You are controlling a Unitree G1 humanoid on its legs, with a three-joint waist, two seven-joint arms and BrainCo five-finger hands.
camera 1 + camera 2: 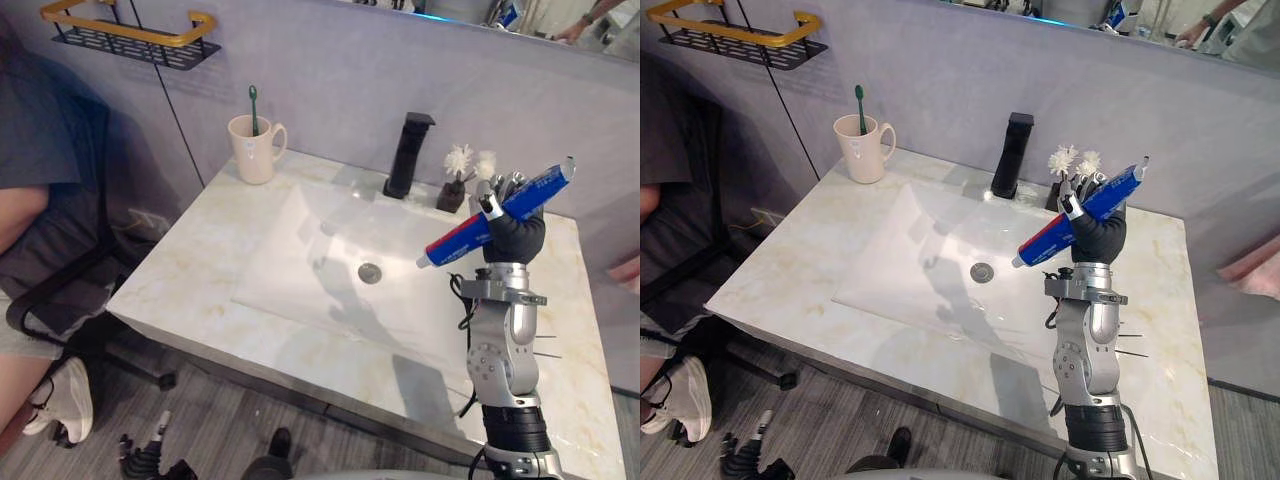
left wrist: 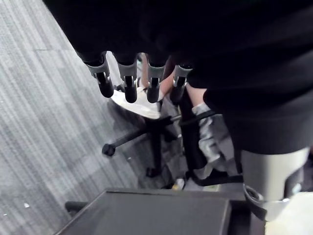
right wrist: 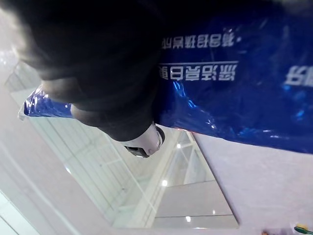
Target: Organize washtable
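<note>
Mid-carry. Right hand (image 1: 515, 233) curled round toothpaste tube (image 1: 462, 237), raised right of centre over counter (image 1: 190, 270). Next, probably: across to cup (image 1: 250, 155), upper left, tube dropped in upright. Left hand (image 2: 129, 81) slack, idle.

A blue toothpaste tube (image 1: 455, 240) with a red band and a white cap is gripped in the right hand (image 1: 515, 232). It is raised above the right side of the marble countertop (image 1: 190, 270) and slants with its cap end down toward the basin (image 1: 330, 260). A cream mug (image 1: 252, 152) holding an upright green toothbrush (image 1: 253, 105) stands at the countertop's back left corner.
</note>
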